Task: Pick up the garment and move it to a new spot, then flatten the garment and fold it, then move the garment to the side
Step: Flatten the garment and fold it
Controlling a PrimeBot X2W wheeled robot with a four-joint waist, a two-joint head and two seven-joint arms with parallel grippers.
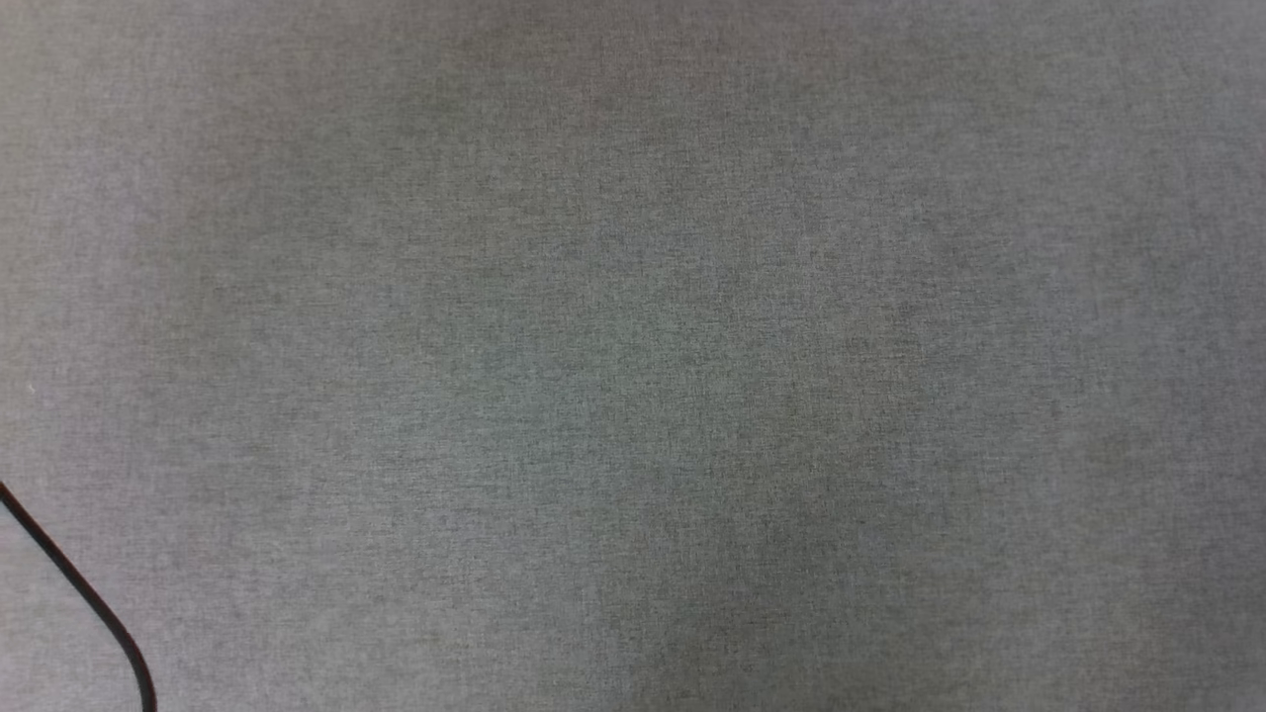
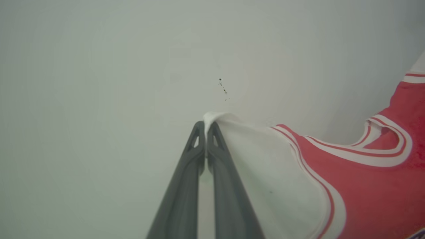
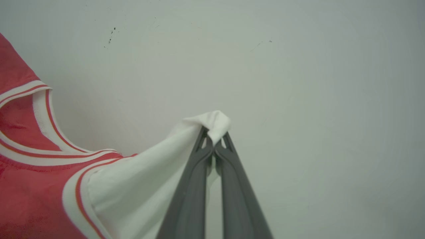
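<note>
The garment is a red jersey with white sleeves and red-white striped trim, held up against a pale wall. My left gripper is shut on the tip of one white sleeve, which bunches out above its fingertips. In the right wrist view the garment hangs to the left, its striped neckline showing. My right gripper is shut on the other white sleeve, a fold of white cloth poking over its tips. The lettering and number are hidden.
The head view looks down on a grey cloth-covered surface, with a thin black cable curving across its lower left corner. Behind the garment in both wrist views is a plain pale wall with a few small dark specks.
</note>
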